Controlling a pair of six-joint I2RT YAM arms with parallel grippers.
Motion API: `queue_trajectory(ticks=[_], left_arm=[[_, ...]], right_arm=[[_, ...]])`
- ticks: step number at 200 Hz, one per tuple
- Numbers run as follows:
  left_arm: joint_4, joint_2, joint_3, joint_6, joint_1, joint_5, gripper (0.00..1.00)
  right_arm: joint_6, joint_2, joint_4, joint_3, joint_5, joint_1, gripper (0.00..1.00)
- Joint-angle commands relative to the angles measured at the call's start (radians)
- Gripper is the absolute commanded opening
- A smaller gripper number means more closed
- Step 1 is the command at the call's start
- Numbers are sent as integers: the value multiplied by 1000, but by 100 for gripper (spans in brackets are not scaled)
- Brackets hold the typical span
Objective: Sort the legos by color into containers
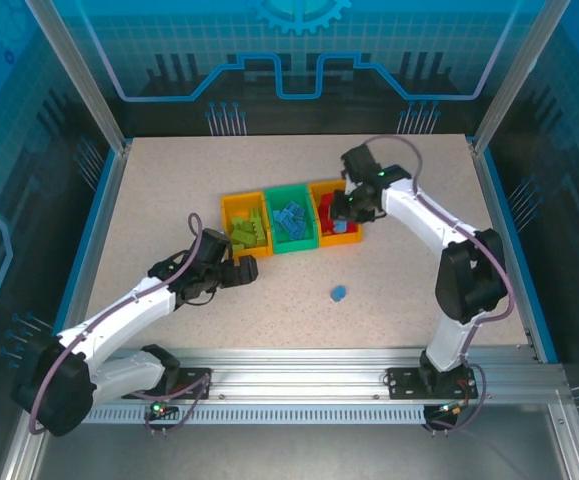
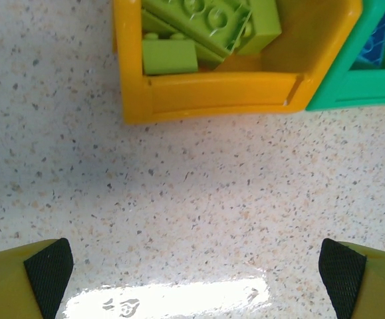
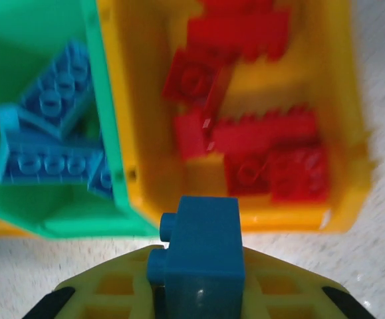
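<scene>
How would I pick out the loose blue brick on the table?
Find the row of three bins mid-table. In front of the right orange bin, toward the near edge, a blue brick lies alone on the speckled top. Every other brick sits in a bin or in the right gripper.

Overhead light throws white glare on the speckled beige tabletop (image 2: 199, 199) between the tips of the left gripper (image 2: 195, 272). The blue studded plastic brick (image 3: 202, 252) in the right gripper (image 3: 199, 299) is blurred.

Enclosed by blue see-through panels (image 1: 389, 50) (gear and circuit lines on the back one) in aluminium posts (image 1: 77, 75). Below, speckled beige worktop (image 1: 159, 190) with bright glare.
</scene>
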State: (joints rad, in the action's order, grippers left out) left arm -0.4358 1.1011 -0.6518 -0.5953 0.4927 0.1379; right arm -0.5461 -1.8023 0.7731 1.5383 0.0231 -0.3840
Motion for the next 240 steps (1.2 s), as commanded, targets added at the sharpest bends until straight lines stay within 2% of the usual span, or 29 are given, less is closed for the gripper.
queue_trajectory(ticks=[1,38,75,84,97,105,128,146,167,199,215,240], left_arm=[[22,-3,15,-42,15,-23,99],[14,17,-4,-52,53,-6,99],[7,26,-4,-62,64,2,99],[5,26,-1,-64,65,3,99],[2,22,4,-67,64,3,99],[1,22,7,-68,65,3,99],[7,20,19,-73,67,3,99],[12,24,23,-75,70,1,99],[20,27,29,-78,77,8,99],[29,38,35,-83,85,2,99],[26,35,35,-83,86,6,99],[27,27,34,-84,88,3,99]], right_arm=[[59,-87,15,104,0,27,20],[89,-259,76,292,-13,57,21],[85,-334,97,361,5,62,24],[85,-335,95,357,2,62,36],[87,-324,94,347,0,60,69],[90,-302,86,328,-2,56,78],[111,-187,28,221,-14,31,85],[133,-75,11,103,-80,-8,89],[133,69,-17,-95,-125,-52,92],[158,263,-102,-410,-100,-123,92],[132,318,-98,-491,-141,-135,92],[114,365,-132,-533,-118,-116,92]])
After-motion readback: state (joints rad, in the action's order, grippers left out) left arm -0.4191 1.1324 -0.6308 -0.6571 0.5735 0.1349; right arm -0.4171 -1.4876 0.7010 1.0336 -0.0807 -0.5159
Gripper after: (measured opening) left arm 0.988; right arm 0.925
